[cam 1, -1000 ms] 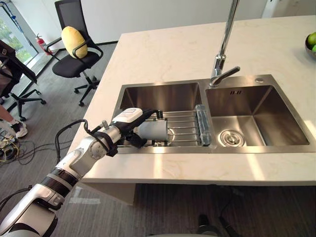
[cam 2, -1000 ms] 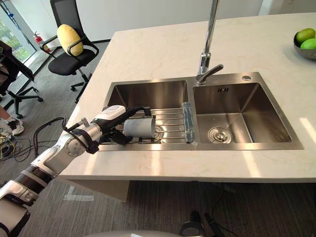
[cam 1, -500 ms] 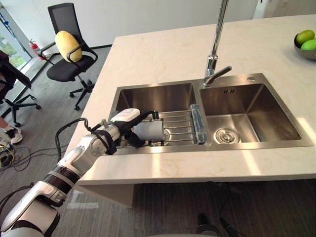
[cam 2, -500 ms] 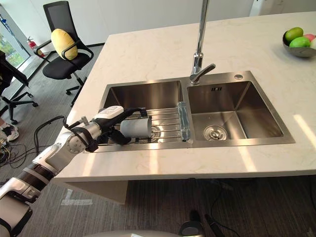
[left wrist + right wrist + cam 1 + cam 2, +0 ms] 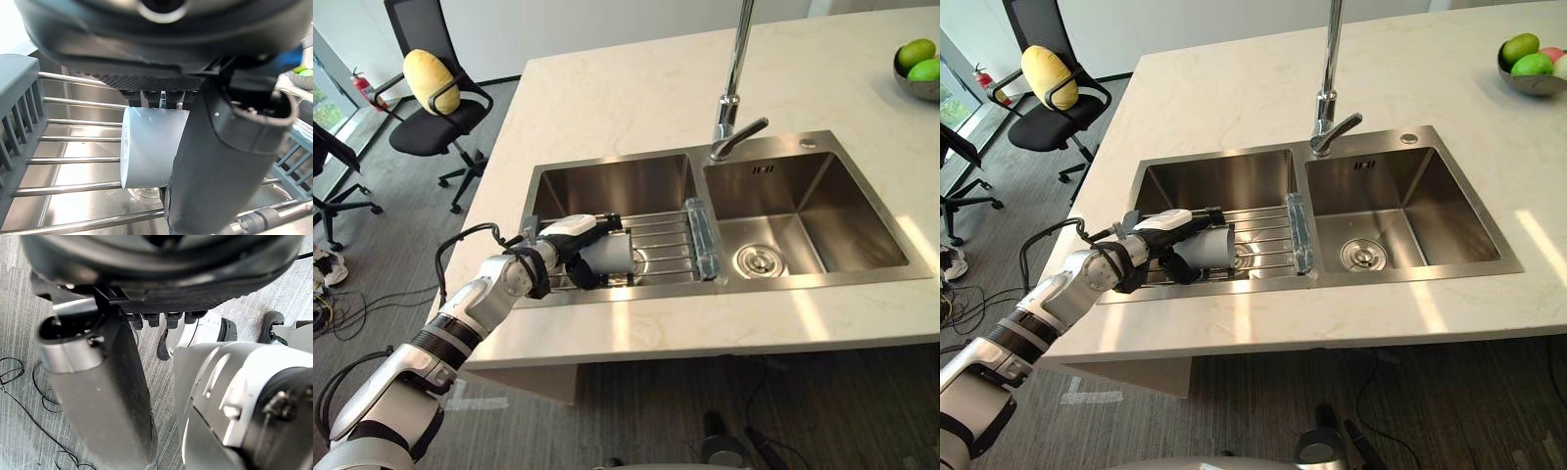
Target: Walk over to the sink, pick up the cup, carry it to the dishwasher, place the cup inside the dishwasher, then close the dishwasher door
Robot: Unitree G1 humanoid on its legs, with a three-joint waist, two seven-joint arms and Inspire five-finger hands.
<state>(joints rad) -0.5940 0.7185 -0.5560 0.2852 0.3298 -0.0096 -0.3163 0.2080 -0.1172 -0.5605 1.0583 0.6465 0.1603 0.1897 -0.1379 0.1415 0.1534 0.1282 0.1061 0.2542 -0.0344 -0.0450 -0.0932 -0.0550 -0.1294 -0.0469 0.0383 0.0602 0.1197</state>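
Observation:
A grey cup (image 5: 613,257) lies on its side on the wire rack (image 5: 658,245) across the left basin of the steel sink (image 5: 607,186). My left hand (image 5: 570,257) reaches over the sink's front left rim and is open around the cup, with its white-covered back on top. In the left wrist view the fingers (image 5: 156,98) reach straight out past the cup (image 5: 149,152) and the thumb (image 5: 220,161) stands open beside it. My right hand (image 5: 98,391) hangs over the grey carpet, its fingers relaxed and holding nothing.
A tall faucet (image 5: 736,88) stands behind the divider, and the right basin (image 5: 803,220) has a drain. A fruit bowl (image 5: 922,76) sits at the counter's far right. A black office chair with a yellow cushion (image 5: 429,83) stands on the floor at left.
The whole picture has shifted, so the camera has moved. My left hand stays open around the cup on the rack, and the cup has not visibly moved.

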